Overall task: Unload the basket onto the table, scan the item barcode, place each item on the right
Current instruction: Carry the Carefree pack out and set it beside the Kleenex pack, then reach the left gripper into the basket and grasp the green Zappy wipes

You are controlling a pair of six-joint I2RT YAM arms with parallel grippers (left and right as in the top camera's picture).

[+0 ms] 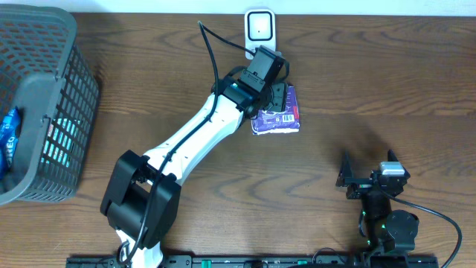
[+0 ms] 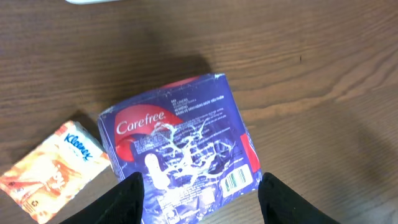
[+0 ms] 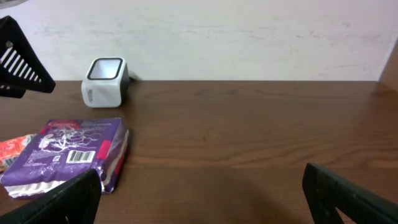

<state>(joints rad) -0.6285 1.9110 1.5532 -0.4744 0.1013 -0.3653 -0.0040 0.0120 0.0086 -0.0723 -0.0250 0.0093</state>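
The item is a purple Carefree pack (image 1: 277,117) lying flat on the wooden table, just in front of the white barcode scanner (image 1: 259,27). My left gripper (image 1: 278,95) hovers right over the pack's back end. In the left wrist view the pack (image 2: 180,140) shows its printed face and a barcode (image 2: 237,180). The left gripper (image 2: 202,202) is open, one black finger at each side of the pack's near end. My right gripper (image 3: 202,199) is open and empty near the front right (image 1: 370,167). From there I see the pack (image 3: 68,152) and scanner (image 3: 104,81).
An orange Kleenex tissue pack (image 2: 53,171) lies right beside the purple pack, on its left. A dark mesh basket (image 1: 71,89) with blue items inside stands at the table's far left. The left arm (image 1: 193,138) stretches diagonally across the middle.
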